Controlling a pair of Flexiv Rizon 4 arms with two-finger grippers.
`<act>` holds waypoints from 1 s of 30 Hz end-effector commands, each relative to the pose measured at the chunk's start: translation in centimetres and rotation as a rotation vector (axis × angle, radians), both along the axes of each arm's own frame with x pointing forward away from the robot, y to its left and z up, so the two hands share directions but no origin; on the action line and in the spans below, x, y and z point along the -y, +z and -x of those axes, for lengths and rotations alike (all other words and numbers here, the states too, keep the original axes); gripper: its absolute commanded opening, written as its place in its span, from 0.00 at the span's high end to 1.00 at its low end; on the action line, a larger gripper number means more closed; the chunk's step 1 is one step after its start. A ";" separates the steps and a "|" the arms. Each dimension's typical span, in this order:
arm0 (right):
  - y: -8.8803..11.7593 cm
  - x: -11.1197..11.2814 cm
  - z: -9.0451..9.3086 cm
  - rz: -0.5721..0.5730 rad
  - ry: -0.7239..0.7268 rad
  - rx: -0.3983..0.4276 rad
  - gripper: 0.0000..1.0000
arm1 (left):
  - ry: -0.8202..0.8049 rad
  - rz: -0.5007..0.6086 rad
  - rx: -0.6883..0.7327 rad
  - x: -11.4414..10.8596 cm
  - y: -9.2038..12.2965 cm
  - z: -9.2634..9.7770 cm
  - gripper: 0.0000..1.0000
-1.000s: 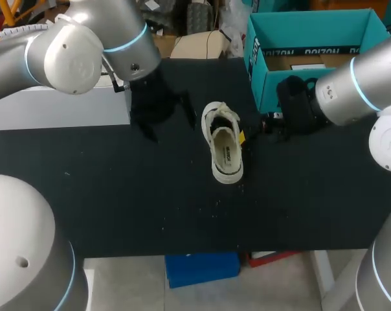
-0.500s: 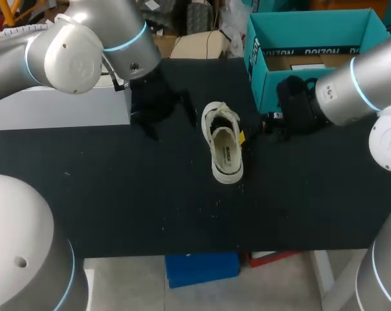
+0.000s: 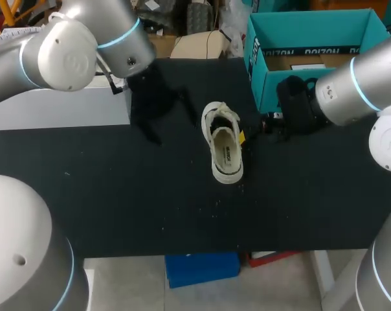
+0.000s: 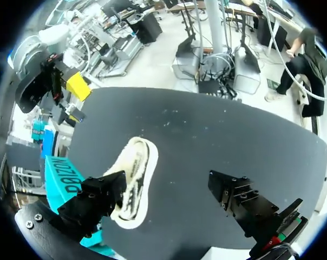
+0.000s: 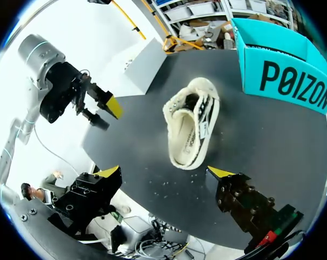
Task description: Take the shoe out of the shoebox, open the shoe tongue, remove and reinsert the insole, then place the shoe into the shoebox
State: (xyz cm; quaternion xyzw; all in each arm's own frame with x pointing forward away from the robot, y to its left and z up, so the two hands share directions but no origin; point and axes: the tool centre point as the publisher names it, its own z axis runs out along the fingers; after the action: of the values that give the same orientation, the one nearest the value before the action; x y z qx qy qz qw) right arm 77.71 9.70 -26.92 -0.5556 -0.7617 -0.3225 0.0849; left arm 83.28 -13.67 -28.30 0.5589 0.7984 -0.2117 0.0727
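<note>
A cream sneaker (image 3: 223, 146) stands upright on the black table mat, laces toward the far side and its printed insole showing inside. The open teal shoebox (image 3: 312, 52) sits at the back right. My left gripper (image 3: 158, 113) hovers left of the shoe, open and empty. In its wrist view the shoe (image 4: 133, 181) lies by one finger of the gripper (image 4: 169, 197). My right gripper (image 3: 257, 129) hangs between shoe and box, open, holding nothing. In the right wrist view the shoe (image 5: 191, 130) lies ahead of the spread gripper (image 5: 165, 172).
A white box (image 3: 59, 107) lies at the back left of the table, beside my left arm. The teal shoebox wall (image 5: 288, 81) stands close to the shoe's toe side. The black mat (image 3: 150, 201) stretches bare toward the front edge.
My left arm has shifted slightly back and to the left. The shoe and the right arm have not moved.
</note>
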 end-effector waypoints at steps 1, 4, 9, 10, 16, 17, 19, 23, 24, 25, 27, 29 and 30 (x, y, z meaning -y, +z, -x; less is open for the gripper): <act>0.0 -0.1 0.0 0.003 -0.001 0.000 0.00 | 0.654 0.037 -0.444 -2.7 -0.4 1.3 0.00; 0.0 -0.1 0.0 0.003 -0.001 0.000 0.00 | 0.643 -0.017 -0.352 -3.1 0.2 1.7 0.00; 0.0 -0.1 0.0 0.003 -0.001 0.000 0.00 | 0.643 -0.017 -0.352 -3.1 0.2 1.7 0.00; 0.0 -0.1 0.0 0.003 -0.001 0.000 0.00 | 0.643 -0.017 -0.352 -3.1 0.2 1.7 0.00; 0.0 -0.1 0.0 0.003 -0.001 0.000 0.00 | 0.711 -0.009 -0.392 -2.9 0.0 1.6 0.00; 0.0 -0.1 0.0 0.003 -0.001 0.000 0.00 | 0.757 -0.018 -0.426 -2.9 -0.1 1.3 0.00; 0.0 -0.1 0.0 0.003 -0.001 0.000 0.00 | 0.865 -0.059 -0.315 -3.3 -0.6 0.8 0.00; 0.0 -0.1 0.0 0.003 -0.001 0.000 0.00 | 1.022 0.005 -0.357 -4.5 -0.3 0.2 0.00; 0.0 -0.1 0.0 0.003 -0.001 0.000 0.00 | 1.044 0.023 -0.367 -4.8 -0.3 0.1 0.00; 0.0 -0.1 0.0 0.003 -0.001 0.000 0.00 | 1.050 0.033 -0.365 -5.2 -0.4 0.0 0.00; 0.0 -0.1 0.0 0.003 -0.001 0.000 0.00 | 1.066 0.030 -0.358 -6.1 -0.8 -0.2 0.00; 0.0 -0.1 0.0 0.003 -0.001 0.000 0.00 | 1.089 0.039 -0.355 -7.0 -1.1 -0.7 0.00; 0.0 -0.1 0.0 0.003 -0.001 0.000 0.00 | 1.096 0.045 -0.354 -7.4 -1.2 -0.9 0.00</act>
State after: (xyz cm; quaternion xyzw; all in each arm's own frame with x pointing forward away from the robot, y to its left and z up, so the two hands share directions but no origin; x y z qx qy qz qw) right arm 77.71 9.70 -26.92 -0.5556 -0.7617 -0.3225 0.0849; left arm 84.91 -7.48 -29.16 0.1010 0.9643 -0.2444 0.0127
